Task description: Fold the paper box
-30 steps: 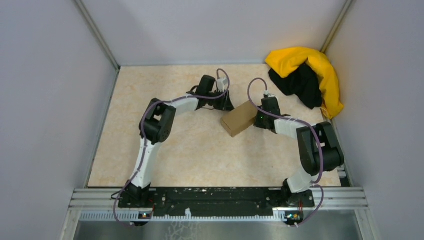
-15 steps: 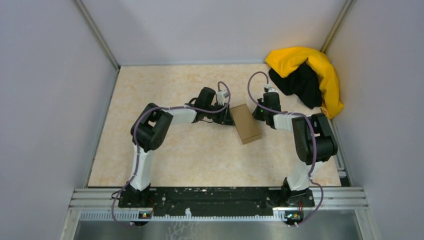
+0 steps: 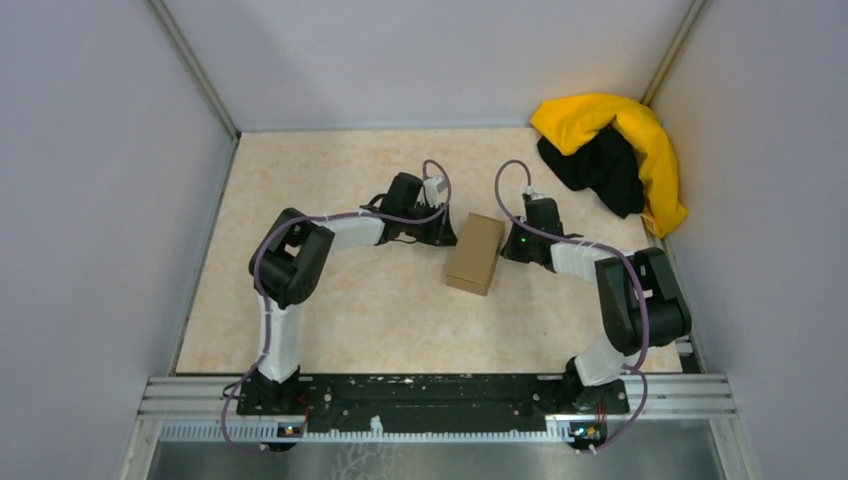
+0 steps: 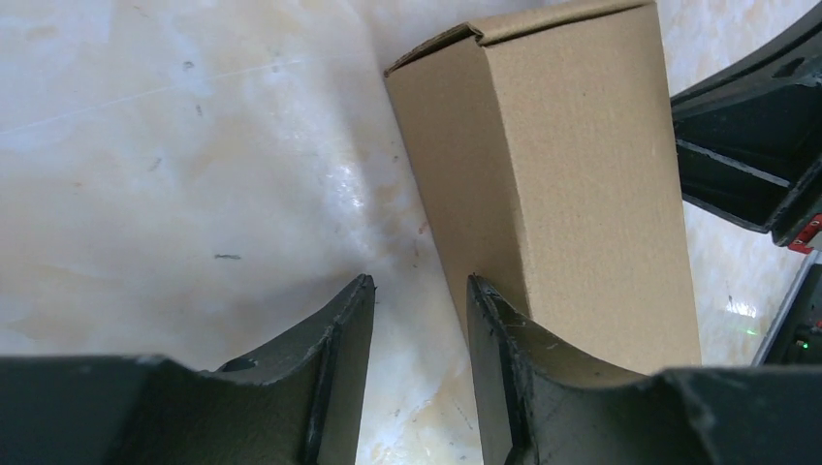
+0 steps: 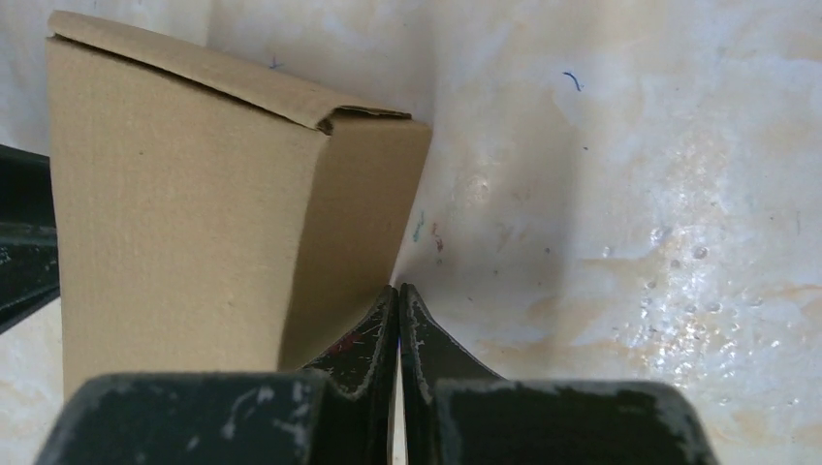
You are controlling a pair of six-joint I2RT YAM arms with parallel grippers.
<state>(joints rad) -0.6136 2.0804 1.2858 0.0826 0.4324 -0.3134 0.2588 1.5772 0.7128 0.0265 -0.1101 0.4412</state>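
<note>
The left claw (image 4: 419, 283) sits low over the pale marbled surface (image 3: 330, 180), a little left of its middle. Its two dark fingers (image 4: 339, 339) stand partly apart with only bare surface between them, so it holds nothing. The finger nearer the box seems to rest against the box's long side wall, though the wrist view is too close to be sure.

The plain brown cardboard paper box (image 3: 475, 254) lies near the middle of the surface, closed into a small rectangular block. Its long axis runs roughly from near edge to far edge, slightly slanted. One end flap shows a thin seam at a corner.

Just right of the box, the right claw (image 5: 398, 289) is pressed fully closed on nothing, its tips beside the box's other long side.

A crumpled yellow-and-black cloth heap (image 3: 610, 150) fills the far right corner.
</note>
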